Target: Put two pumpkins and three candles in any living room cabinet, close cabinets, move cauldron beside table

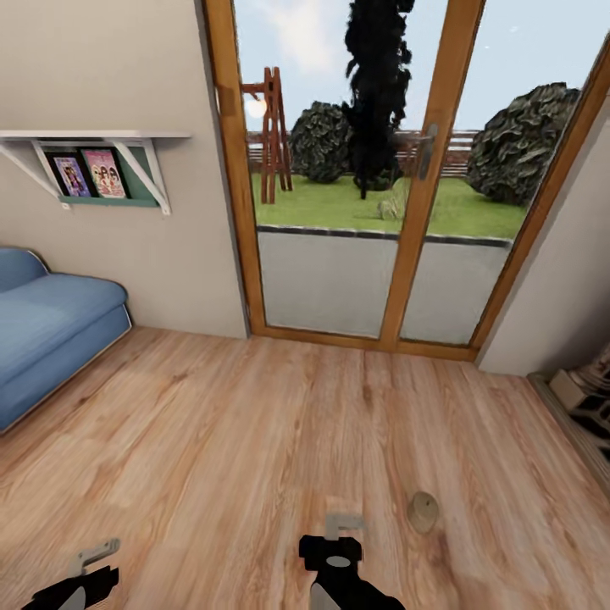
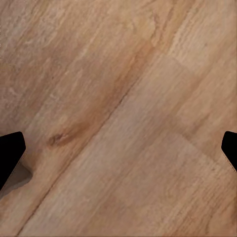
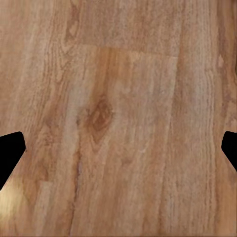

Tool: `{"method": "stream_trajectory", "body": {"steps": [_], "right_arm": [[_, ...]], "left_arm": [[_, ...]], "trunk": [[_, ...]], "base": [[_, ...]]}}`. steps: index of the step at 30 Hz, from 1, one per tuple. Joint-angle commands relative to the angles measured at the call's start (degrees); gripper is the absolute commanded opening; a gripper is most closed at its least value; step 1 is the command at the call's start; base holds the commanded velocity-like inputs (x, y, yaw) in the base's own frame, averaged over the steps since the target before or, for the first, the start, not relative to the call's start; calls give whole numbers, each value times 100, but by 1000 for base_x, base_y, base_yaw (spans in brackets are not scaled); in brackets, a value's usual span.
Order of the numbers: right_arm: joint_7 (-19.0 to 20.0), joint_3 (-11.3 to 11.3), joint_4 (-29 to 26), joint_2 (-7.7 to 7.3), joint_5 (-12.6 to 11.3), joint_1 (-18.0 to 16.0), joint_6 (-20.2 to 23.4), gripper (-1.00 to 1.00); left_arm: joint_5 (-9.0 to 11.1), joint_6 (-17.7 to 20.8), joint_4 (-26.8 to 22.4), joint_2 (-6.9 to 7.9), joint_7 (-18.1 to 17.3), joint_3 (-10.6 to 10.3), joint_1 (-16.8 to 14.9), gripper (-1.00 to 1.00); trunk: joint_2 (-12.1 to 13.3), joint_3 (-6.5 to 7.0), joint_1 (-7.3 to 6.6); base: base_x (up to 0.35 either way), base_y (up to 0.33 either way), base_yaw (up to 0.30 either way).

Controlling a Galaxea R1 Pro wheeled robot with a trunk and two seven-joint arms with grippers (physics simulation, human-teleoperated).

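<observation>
A small tan, puck-like candle [image 1: 422, 512] lies on the wooden floor [image 1: 254, 424], just right of and slightly beyond my right gripper [image 1: 342, 527]. That gripper hangs low over the floor at the bottom centre of the head view, and my left gripper [image 1: 97, 552] hangs at the bottom left. In both wrist views the dark fingertips [image 2: 11, 153] [image 3: 10, 150] stand far apart at the frame edges, with bare floorboards between them, so both grippers are open and hold nothing. The pumpkins, cabinet, cauldron and table are out of view.
A blue sofa [image 1: 51, 326] stands at the left against the wall, under a white wall shelf [image 1: 102, 161] holding pictures. A wood-framed glass door [image 1: 373, 169] to the garden is straight ahead. Grey objects [image 1: 589, 390] sit by the right wall.
</observation>
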Motion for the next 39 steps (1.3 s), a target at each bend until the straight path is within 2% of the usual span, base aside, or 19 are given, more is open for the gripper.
{"method": "stream_trajectory", "body": {"steps": [1, 11, 27, 39], "right_arm": [[-43, 24, -9, -3, -15, -7, 32, 100], [-43, 16, 0, -3, -15, -7, 33, 100], [-43, 19, 0, -1, -13, -7, 27, 100], [-43, 16, 0, -3, -15, -7, 24, 100]], "left_arm": [[48, 24, -18, 6, 43, -49, -1, 100], [48, 21, -18, -9, 43, -51, -1, 100], [28, 7, -13, 0, 51, -52, -1, 100], [22, -67, -17, -5, 51, -57, -1, 100]], "trunk": [[-2, -6, 2], [-2, -8, 2], [-2, -8, 2], [-2, -8, 2]], "base": [[265, 61, 43], [77, 9, 7], [164, -96, 0], [232, 134, 0]]}}
